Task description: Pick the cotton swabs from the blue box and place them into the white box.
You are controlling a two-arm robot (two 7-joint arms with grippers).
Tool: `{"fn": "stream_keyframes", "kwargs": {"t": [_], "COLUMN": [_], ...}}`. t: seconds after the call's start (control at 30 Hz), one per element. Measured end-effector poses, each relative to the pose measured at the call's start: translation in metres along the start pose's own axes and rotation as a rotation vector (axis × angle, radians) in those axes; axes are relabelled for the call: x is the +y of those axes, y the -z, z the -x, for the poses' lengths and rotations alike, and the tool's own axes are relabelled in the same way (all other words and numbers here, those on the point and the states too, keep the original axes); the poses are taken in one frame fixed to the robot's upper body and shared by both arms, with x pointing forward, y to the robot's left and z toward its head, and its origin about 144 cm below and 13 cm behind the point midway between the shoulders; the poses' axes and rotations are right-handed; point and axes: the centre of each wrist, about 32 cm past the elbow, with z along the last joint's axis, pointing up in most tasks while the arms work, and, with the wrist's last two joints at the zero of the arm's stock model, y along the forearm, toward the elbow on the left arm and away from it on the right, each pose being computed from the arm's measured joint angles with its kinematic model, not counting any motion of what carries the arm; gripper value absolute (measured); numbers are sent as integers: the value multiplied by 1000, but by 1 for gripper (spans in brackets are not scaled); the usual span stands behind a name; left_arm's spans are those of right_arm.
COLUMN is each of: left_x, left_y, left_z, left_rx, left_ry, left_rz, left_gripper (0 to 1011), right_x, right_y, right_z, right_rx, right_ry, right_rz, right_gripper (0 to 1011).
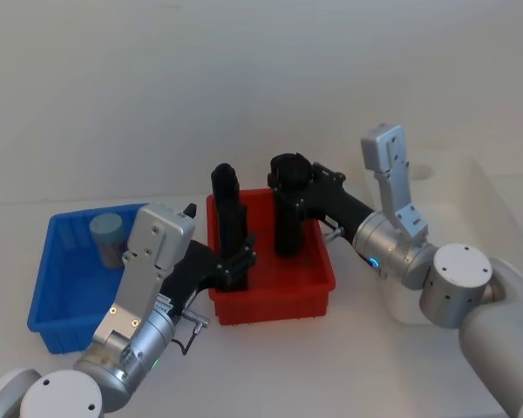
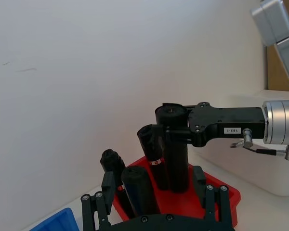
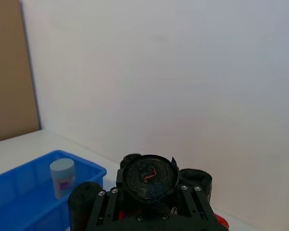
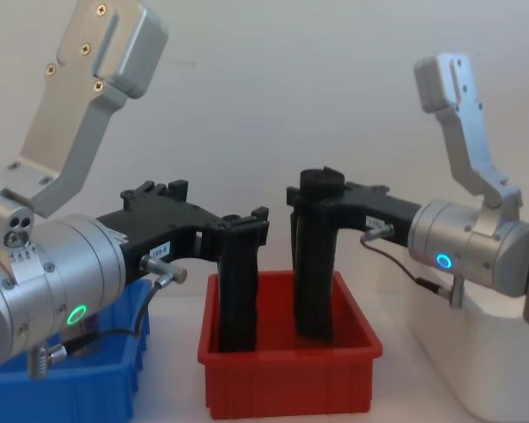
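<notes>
blue plastic is showing at the robot's left: the blue box (image 1: 65, 287) is sitting on the white counter (image 1: 349, 366) with one jar of cotton swabs (image 1: 109, 238) standing upright in its far part, pale lid up and a purple-pink band around it. just beside it, toward the middle, a red bin (image 1: 275, 287) is holding tall black upright objects. the white box (image 1: 471, 187) is sitting at the robot's right, past the red bin, partly hidden by the right arm.

both arms are reaching over the red bin rather than the blue box. the left hand (image 4: 242, 231) is coming in from the left side and its fingers are open around the top of the nearer black column (image 4: 236, 291), which is standing in the left part of the red bin. the right hand (image 4: 322, 198) is coming in from the right side and is gripping the upper end of the taller black cylinder (image 4: 316, 273), which is standing upright in the middle of the bin. from the right wrist, the round black top of that cylinder is showing between the fingers, with the blue box and its jar farther off.

the jar is sitting untouched, well apart from either hand.
</notes>
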Motion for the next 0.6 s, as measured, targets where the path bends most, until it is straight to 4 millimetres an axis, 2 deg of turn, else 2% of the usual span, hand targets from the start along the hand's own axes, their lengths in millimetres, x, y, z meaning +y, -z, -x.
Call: {"fn": "stream_keyframes", "kwargs": {"t": [0.6], "left_x": [0], "left_y": [0], "left_z": [0], "left_rx": [0], "left_ry": [0], "left_rz": [0], "left_gripper": [1004], "right_x": [-25], "right_y": [-37], "right_z": [12], "right_rx": [-23], "right_ry": [104], "right_rz": [-69], "right_gripper": [524]}}
